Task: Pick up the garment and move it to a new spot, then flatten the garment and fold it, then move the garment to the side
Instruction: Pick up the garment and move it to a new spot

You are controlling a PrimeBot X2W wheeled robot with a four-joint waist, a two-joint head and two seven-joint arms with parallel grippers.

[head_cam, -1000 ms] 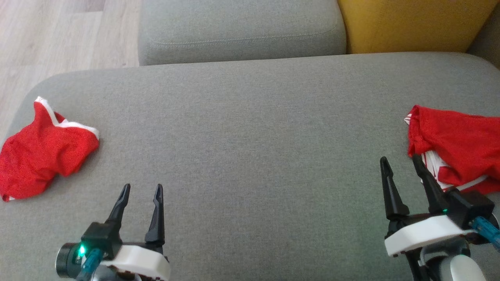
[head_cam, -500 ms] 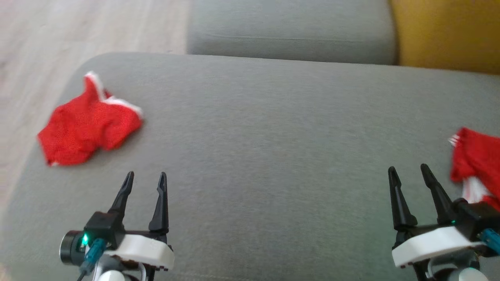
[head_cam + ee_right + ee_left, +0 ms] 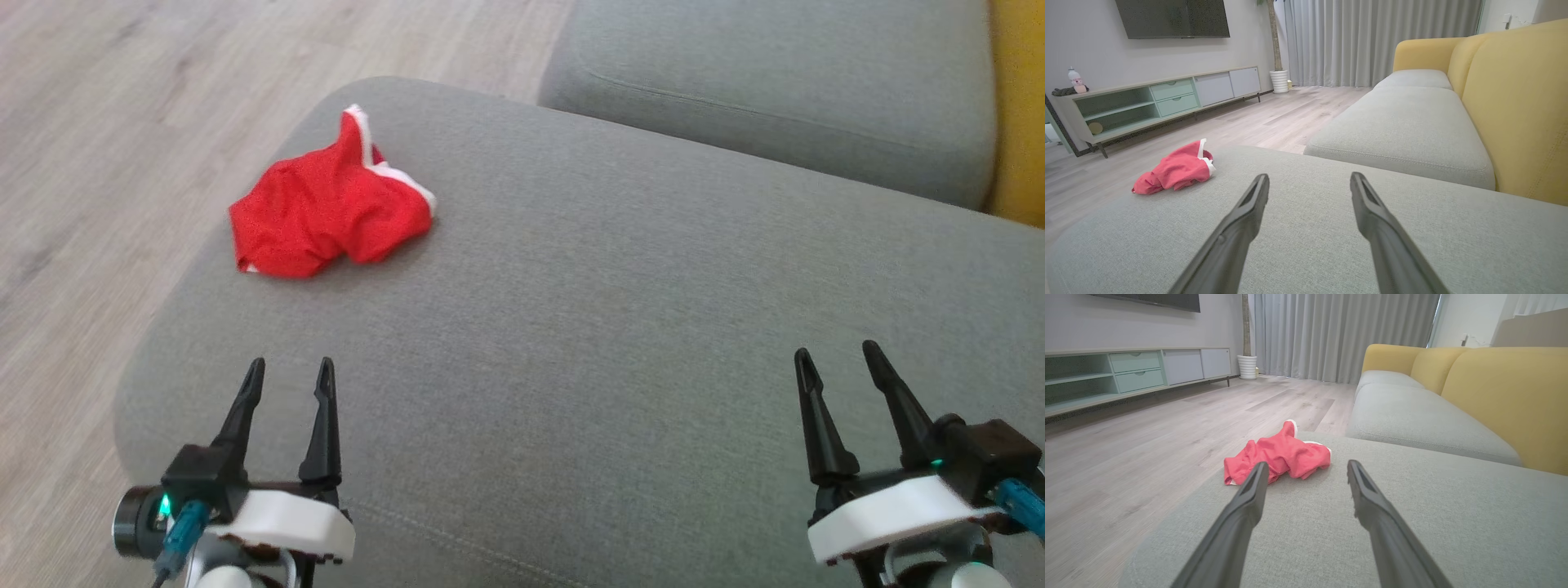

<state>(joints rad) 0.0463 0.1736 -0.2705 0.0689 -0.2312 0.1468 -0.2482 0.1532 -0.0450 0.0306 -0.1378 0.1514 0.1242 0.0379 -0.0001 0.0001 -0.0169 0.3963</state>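
1. The garment (image 3: 331, 212), red with white trim, lies crumpled in the upper left of the head view. It sits on the grey cushion (image 3: 612, 327), close to the rounded corner that borders the floor (image 3: 98, 163).
2. The left tool (image 3: 291, 367) is at the lower left of that view, its two fingers spread and nothing between them. The right tool (image 3: 837, 353) is at the lower right, likewise spread and empty. Both hang over bare cushion, apart from the cloth.
3. The garment lies up-frame of the left tool and only a little to its right, almost in line with where the fingers point. From the right tool it is far across to the upper left.
4. In the left wrist view the garment (image 3: 1278, 457) shows just beyond the left finger's tip, slightly left of centre. In the right wrist view it sits well off to the left, away from the fingers.
5. The heap's longer spread runs roughly across the head view, dipping toward the lower left, and a white-edged flap points up-frame.
6. Judgement: the left arm is clearly the nearer. A forward reach with a slight sideways correction should bring the left tool over the heap. Because the heap lies near the cushion's edge, a careless push could nudge it toward the floor.
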